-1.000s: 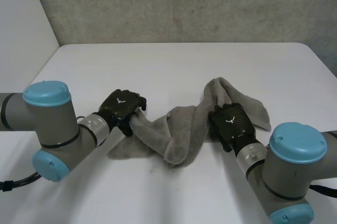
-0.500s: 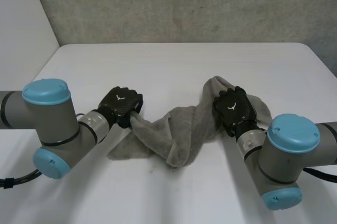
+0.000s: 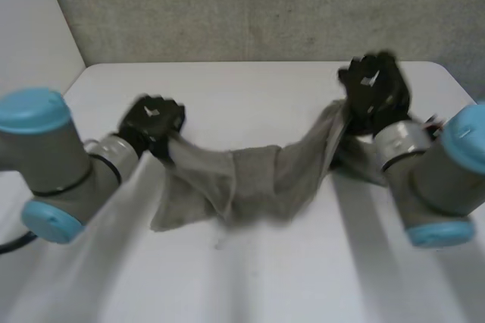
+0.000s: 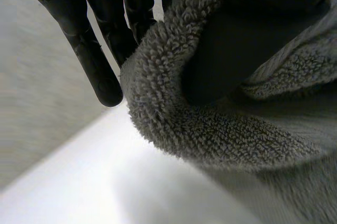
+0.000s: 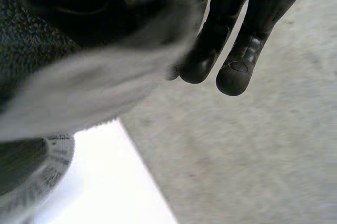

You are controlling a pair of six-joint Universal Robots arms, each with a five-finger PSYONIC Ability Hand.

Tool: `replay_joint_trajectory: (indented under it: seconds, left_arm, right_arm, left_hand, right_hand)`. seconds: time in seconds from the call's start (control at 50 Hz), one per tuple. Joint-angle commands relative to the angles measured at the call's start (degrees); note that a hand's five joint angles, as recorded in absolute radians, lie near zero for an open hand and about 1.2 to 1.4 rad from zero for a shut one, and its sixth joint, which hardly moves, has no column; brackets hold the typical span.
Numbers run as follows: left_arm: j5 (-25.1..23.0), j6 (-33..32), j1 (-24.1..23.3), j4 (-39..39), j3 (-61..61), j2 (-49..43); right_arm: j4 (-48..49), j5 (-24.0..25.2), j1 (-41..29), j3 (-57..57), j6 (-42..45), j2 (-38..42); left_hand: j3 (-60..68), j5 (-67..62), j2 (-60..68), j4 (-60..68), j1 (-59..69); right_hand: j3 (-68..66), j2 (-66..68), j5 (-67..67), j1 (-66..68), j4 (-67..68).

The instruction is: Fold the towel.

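The grey towel (image 3: 250,175) spans between both hands over the white worktop (image 3: 250,84), and its middle sags low. The left hand (image 3: 151,120) has its fingers (image 4: 100,71) clamped on one end. The right hand (image 3: 373,86) has its fingers (image 5: 231,34) clamped on the other end.

The towel (image 3: 250,179) is grey terry cloth, its looped pile thick and fuzzy close up. The left robot hand (image 3: 151,118) and right robot hand (image 3: 371,84) are black, smooth, faintly glossy plastic. The desk (image 3: 250,95) is smooth matt white. Across the top of the frame the wall (image 3: 227,4) looks like rough, speckled grey concrete.
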State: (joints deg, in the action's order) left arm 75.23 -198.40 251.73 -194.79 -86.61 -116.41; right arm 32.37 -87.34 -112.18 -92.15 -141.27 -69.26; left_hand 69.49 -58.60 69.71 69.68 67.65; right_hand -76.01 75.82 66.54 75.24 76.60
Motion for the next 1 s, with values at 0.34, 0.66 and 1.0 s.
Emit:
replay_joint_trajectory:
  seconds: [0.34,0.66,1.0]
  left_arm:
    - [6.2,-0.1,5.0,14.6,1.4,34.8]
    - [5.0,1.0,11.0,19.9,-2.2,23.2]
    - [5.5,25.5,10.7,2.2,18.3,7.3]
  right_arm:
    - [-62.1,0.9,5.6,37.4,-0.3,-17.5]
    - [-70.2,5.3,5.4,37.9,-0.5,-6.2]
    - [-36.9,2.1,4.5,47.6,-14.1,4.9]
  left_hand:
    - [10.5,-11.4,10.3,10.3,12.3]
    - [10.5,-11.4,10.3,10.3,12.3]
    - [10.5,-11.4,10.3,10.3,12.3]
  right_hand:
    - [-4.0,4.2,3.5,4.8,3.4]
    - [-4.0,4.2,3.5,4.8,3.4]
    - [-4.0,4.2,3.5,4.8,3.4]
